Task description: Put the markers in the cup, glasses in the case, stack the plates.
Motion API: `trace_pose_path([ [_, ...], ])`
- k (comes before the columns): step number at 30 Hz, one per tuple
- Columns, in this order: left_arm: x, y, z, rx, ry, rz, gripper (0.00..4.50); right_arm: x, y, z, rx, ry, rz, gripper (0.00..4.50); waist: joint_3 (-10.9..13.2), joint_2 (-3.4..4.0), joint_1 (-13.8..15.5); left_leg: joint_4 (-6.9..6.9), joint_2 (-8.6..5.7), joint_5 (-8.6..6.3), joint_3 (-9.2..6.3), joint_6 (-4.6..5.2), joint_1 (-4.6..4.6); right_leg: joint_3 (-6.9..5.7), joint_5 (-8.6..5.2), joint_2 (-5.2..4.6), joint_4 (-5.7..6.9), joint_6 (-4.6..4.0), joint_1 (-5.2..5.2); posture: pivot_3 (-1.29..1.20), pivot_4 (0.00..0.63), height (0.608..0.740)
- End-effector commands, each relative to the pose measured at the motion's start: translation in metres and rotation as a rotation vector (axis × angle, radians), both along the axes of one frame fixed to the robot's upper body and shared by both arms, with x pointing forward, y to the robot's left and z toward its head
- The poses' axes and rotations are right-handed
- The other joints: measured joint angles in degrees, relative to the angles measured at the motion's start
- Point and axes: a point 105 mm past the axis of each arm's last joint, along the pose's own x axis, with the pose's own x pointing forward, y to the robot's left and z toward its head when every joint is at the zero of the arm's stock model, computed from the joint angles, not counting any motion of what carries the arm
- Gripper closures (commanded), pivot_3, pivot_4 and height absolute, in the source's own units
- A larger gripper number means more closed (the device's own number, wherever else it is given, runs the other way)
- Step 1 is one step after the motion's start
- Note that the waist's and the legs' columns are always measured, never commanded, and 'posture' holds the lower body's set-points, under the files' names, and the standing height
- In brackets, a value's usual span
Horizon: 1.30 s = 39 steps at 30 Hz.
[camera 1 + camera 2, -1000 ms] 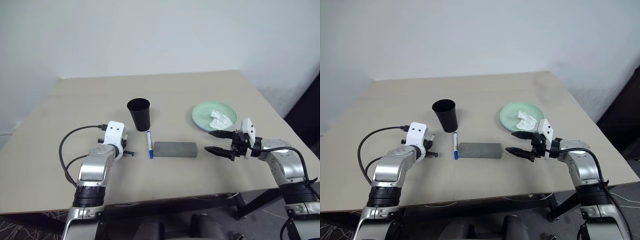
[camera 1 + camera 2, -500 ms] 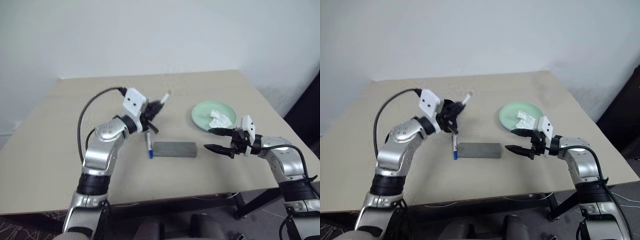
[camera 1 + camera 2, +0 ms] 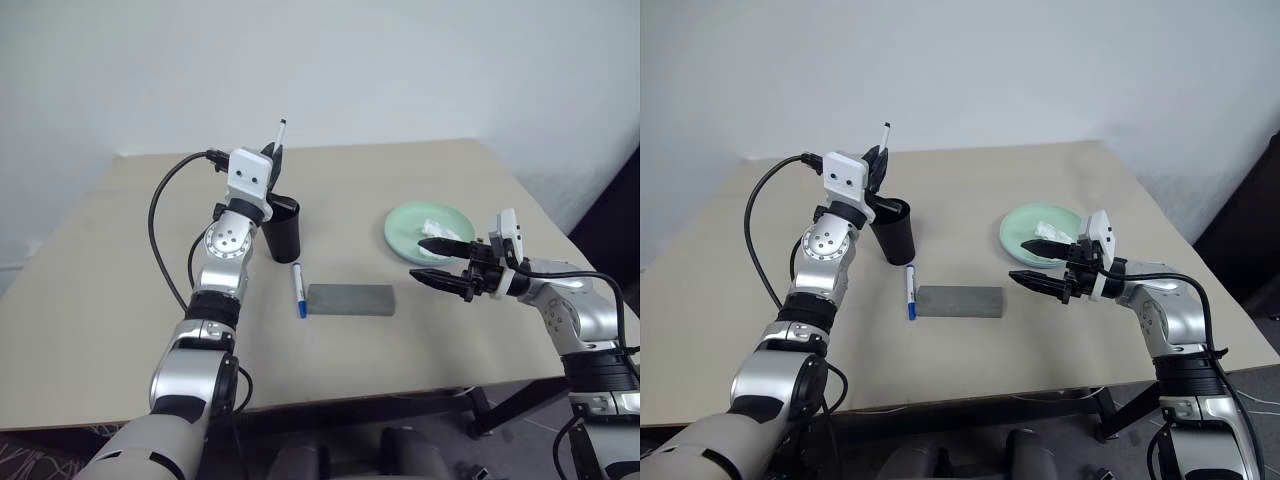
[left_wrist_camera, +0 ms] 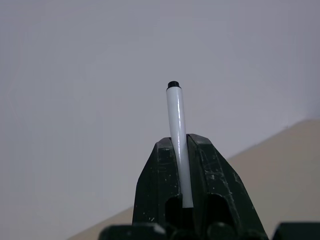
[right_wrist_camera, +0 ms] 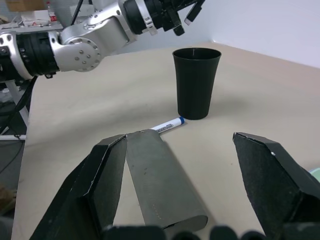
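Note:
My left gripper (image 3: pixel 273 157) is shut on a white marker (image 3: pixel 281 134) with a dark tip. It holds the marker nearly upright, just above the left rim of the black cup (image 3: pixel 283 232). In the left wrist view the marker (image 4: pixel 176 130) stands between the closed fingers (image 4: pixel 157 175). A blue-capped marker (image 3: pixel 299 290) lies in front of the cup, next to the closed grey case (image 3: pixel 350 299). My right gripper (image 3: pixel 432 262) hangs open to the right of the case, pointing at it, near the pale green plate (image 3: pixel 400 238). The glasses are out of view.
A crumpled white tissue (image 3: pixel 440 227) lies on the green plate. The tan table's front edge (image 3: pixel 330 400) runs below the case. The right wrist view shows the cup (image 5: pixel 195 80), the blue-capped marker (image 5: pixel 167 125) and the case (image 5: pixel 162 185) ahead.
My left arm has lifted the dark-tipped marker from the table beside the cup to above the cup's rim and turned it upright. The right gripper rose a little, still open.

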Motion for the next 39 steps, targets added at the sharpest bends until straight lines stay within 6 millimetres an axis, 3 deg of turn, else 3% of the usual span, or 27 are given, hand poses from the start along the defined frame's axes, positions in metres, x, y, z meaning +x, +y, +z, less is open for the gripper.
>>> trace_pose_path([
  [1, 0.003, -0.005, 0.016, -0.008, -0.062, 0.005, 4.49, -0.002, 0.000, 0.018, 0.029, -0.063, 0.006, 0.84, 0.00, 0.00, -0.01, 0.00, 0.00, -0.02, 0.01, 0.01, 0.00, 0.01, 0.01, 0.00, 0.00, 0.02, 0.00, 0.00, 0.000, 0.740],
  [2, 0.004, -0.006, 0.014, -0.011, -0.057, 0.004, 4.49, -0.002, 0.000, 0.018, 0.028, -0.063, 0.004, 0.84, 0.00, 0.00, -0.02, 0.00, -0.01, -0.03, 0.02, 0.02, 0.00, 0.01, 0.03, 0.00, -0.01, 0.05, 0.00, 0.00, 0.000, 0.740],
  [3, 0.004, -0.007, 0.012, -0.012, -0.055, 0.004, 4.21, -0.002, -0.001, 0.018, 0.026, -0.065, 0.002, 0.84, 0.00, 0.00, -0.04, 0.00, -0.01, -0.04, 0.02, 0.02, -0.01, 0.01, 0.03, 0.00, -0.02, 0.06, 0.00, 0.00, 0.000, 0.740],
  [11, 0.005, -0.010, 0.010, -0.020, -0.057, 0.004, 1.64, -0.002, -0.002, 0.019, 0.019, -0.067, -0.004, 0.84, 0.00, 0.00, -0.03, 0.00, -0.01, -0.09, 0.02, 0.02, -0.01, 0.01, 0.04, 0.00, -0.04, 0.07, -0.01, 0.00, 0.000, 0.740],
  [20, 0.004, -0.017, 0.024, -0.057, -0.061, -0.021, 1.64, 0.001, -0.001, 0.017, 0.016, -0.068, -0.004, 0.84, 0.00, 0.00, -0.02, 0.00, -0.01, -0.10, 0.02, 0.02, -0.02, 0.01, 0.04, 0.00, -0.04, 0.07, -0.01, 0.00, 0.000, 0.740],
  [25, -0.012, -0.021, 0.041, -0.097, -0.028, 0.063, 1.64, 0.001, -0.003, 0.014, 0.010, -0.060, -0.006, 0.84, 0.00, 0.00, -0.08, 0.00, 0.00, -0.14, 0.02, 0.02, -0.01, 0.06, 0.04, 0.00, -0.02, 0.09, -0.01, 0.00, 0.000, 0.740],
  [34, -0.055, -0.035, 0.030, -0.178, 0.242, 0.222, 1.64, 0.006, -0.001, 0.008, 0.009, -0.048, -0.002, 0.84, 0.00, 0.00, -0.08, 0.01, -0.01, -0.14, -0.01, 0.03, 0.04, 0.10, 0.01, 0.03, 0.02, 0.13, 0.00, 0.00, 0.000, 0.740],
  [39, -0.063, -0.033, 0.001, -0.221, 0.463, 0.317, 1.64, 0.008, 0.000, 0.007, 0.006, -0.048, 0.004, 0.84, 0.00, 0.00, -0.09, 0.01, 0.00, -0.14, -0.03, 0.03, 0.12, 0.12, -0.04, 0.07, 0.04, 0.05, 0.07, 0.00, 0.000, 0.740],
])
